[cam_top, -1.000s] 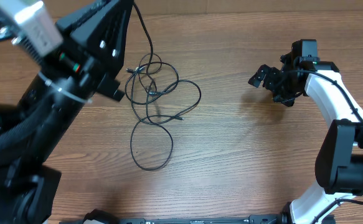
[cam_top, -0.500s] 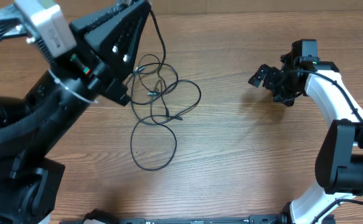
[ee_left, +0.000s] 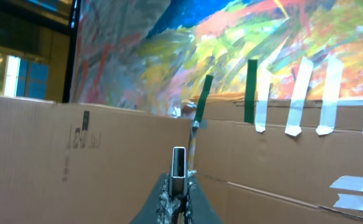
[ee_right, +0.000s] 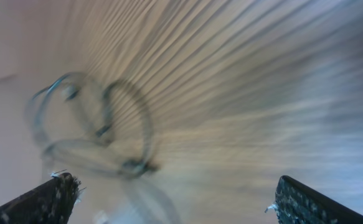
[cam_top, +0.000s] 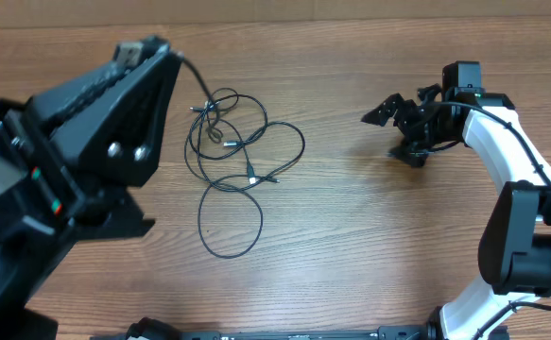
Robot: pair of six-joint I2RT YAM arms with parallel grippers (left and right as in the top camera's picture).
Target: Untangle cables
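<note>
- L gripper point(cam_top: 162, 49): fingers together, clamped on a silver plug tip point(ee_left: 179, 163). Its wrist cam faces a cardboard wall point(ee_left: 106, 162), so the hand is tipped up, off the table point(cam_top: 351, 246).
- Change, L side: vs. the two prior overhead views, the arm has swung up & toward the left. The held strand, earlier drawn up toward the far edge, now runs short and slack from the fingers into the tangle.
- cables point(cam_top: 232, 142): on the table left of centre, between the arms, nearer L. Small crossed loops sit at the far end; one big loop point(cam_top: 230, 227) trails toward the near edge. Loops are slightly re-spread, crossings not undone.
- R gripper point(cam_top: 393, 132): fingers wide apart, holding nothing. It has stayed open & turned toward the cables. Its wrist view is motion-blurred, cables faint.
- Meaning (judgement): pulling one end alone freed little. R looks set to come in for a 2nd strand. Task is at an early stage.
</note>
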